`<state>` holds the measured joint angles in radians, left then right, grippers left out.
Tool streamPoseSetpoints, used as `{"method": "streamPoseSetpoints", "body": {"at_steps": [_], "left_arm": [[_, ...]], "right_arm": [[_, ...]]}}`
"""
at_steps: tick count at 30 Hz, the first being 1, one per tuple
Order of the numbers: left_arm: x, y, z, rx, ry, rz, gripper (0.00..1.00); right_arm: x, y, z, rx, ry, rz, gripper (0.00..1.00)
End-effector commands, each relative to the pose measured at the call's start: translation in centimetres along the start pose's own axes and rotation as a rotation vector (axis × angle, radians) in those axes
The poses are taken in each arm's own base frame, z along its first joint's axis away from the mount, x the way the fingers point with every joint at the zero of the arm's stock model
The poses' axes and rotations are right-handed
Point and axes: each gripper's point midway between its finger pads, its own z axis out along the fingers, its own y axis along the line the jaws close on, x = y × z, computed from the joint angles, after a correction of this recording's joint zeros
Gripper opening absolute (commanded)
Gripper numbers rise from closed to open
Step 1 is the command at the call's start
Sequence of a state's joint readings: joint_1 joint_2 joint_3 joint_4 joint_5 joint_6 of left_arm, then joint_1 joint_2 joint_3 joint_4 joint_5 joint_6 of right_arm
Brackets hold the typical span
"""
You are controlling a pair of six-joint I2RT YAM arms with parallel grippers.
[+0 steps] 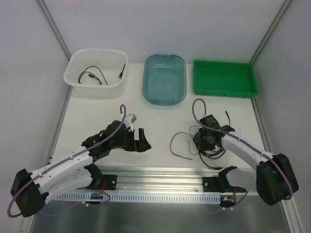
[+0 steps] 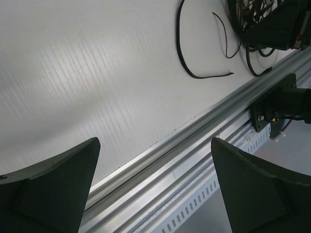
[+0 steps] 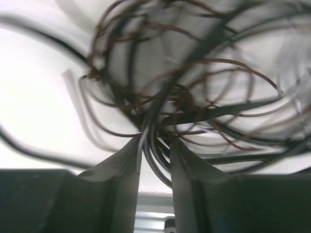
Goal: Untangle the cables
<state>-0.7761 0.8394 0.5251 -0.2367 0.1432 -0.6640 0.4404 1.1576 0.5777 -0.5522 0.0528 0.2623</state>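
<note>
- cable tangle: a knot of black, white and very thin brown wire on the white table, right of centre on the near side, directly under the right gripper.
- loose black tail: one strand loops out of the knot toward the left and lies flat on the table. the left wrist view shows it as an open curve lying alone on bare table.
- white basket, far left: contains a black cable with small plugs, well apart from the knot. judged as one item already sorted out.
- blue tub, far centre, and green tray, far right: no cable to be made out in either.
- progress, judged: early. one cable is separated and the bulk of the knot is not yet undone, with strands of every colour left to pull free.
- right gripper, wrist view: fingers drawn in to a narrow gap, clenched on a few black strands that run between the tips. brown loops and pale wire fan out beyond the tips, blurred.
- left gripper: left of centre, well apart from the knot, well above the table. fingers spread wide and released, with only bare table and the aluminium rail showing between them.
</note>
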Motion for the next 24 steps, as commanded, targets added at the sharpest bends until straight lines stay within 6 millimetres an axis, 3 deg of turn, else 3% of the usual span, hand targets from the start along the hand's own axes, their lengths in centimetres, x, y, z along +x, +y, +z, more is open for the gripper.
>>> {"method": "streamPoseSetpoints", "body": {"at_steps": [1,3,4,6,7,8,10,11,14,16,18,24], "left_arm": [[-1.2,-0.7,-0.4,0.008,-0.073,-0.050,0.99],[-1.5,-0.7,-0.5,0.005,-0.090,-0.056,0.99],[-1.6,-0.6,-0.6,0.001,-0.103,-0.069,0.99],[-1.8,-0.8,-0.9,0.006,-0.120,-0.082,0.99],[-1.8,-0.7,-0.9,0.006,-0.123,-0.095,0.99],[-1.7,-0.6,-0.9,0.003,-0.124,-0.101,0.99],[-1.5,-0.6,-1.0,0.009,-0.127,-0.114,0.99],[-1.2,-0.5,-1.0,0.005,-0.123,-0.119,0.99],[-0.7,-0.4,-1.2,0.012,-0.122,-0.143,0.99],[-0.3,-0.4,-1.2,0.015,-0.122,-0.158,0.99],[-0.1,-0.2,-1.3,0.012,-0.127,-0.167,0.99],[0.9,1.0,-0.3,-0.051,-0.097,-0.188,0.99]], "right_arm": [[-2.4,6.0,-1.3,-0.154,-0.071,-0.054,0.25],[-2.0,9.2,-2.2,-0.247,-0.065,-0.092,0.10],[-2.9,10.9,-2.9,-0.273,-0.081,-0.095,0.08],[-2.8,13.4,-3.7,-0.296,-0.090,-0.152,0.08],[-3.6,15.2,-4.8,-0.326,-0.111,-0.166,0.09],[-2.9,16.6,-4.5,-0.331,-0.088,-0.201,0.12],[-3.5,19.4,-5.6,-0.372,-0.105,-0.235,0.25],[-2.9,19.9,-4.8,-0.342,-0.099,-0.276,0.29],[-2.7,20.2,-5.1,-0.293,-0.106,-0.329,0.36],[-2.2,19.7,-5.4,-0.287,-0.114,-0.376,0.50],[-1.7,18.4,-5.6,-0.260,-0.122,-0.427,0.54],[0.0,14.5,-4.2,-0.178,-0.103,-0.527,0.55]]}}
